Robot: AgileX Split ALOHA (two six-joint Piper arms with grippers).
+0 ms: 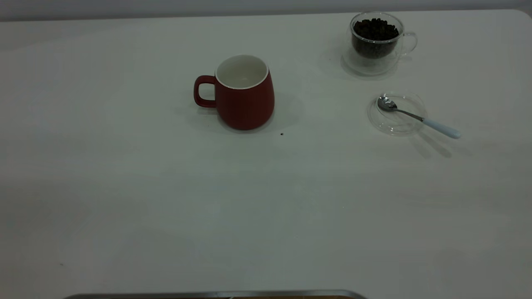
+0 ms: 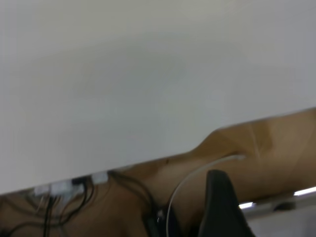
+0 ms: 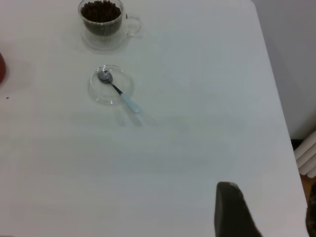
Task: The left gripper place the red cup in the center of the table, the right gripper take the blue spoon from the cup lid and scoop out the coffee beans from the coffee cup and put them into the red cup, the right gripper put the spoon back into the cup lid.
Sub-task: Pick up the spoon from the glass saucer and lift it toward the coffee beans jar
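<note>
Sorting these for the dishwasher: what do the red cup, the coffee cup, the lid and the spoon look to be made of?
The red cup looks like glazed ceramic: matte dark red outside, white inside and rim. The coffee cup seems to be clear double-walled glass; the coffee beans show through. The cup lid looks like the same clear glass. The blue spoon has a shiny metal bowl; its pale blue handle could be plastic or ceramic.

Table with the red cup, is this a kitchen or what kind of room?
Probably a robot test bench, not a kitchen: a bare white table holding only a red cup, a coffee cup of beans, a glass lid and a spoon, and loose cables underneath.
</note>
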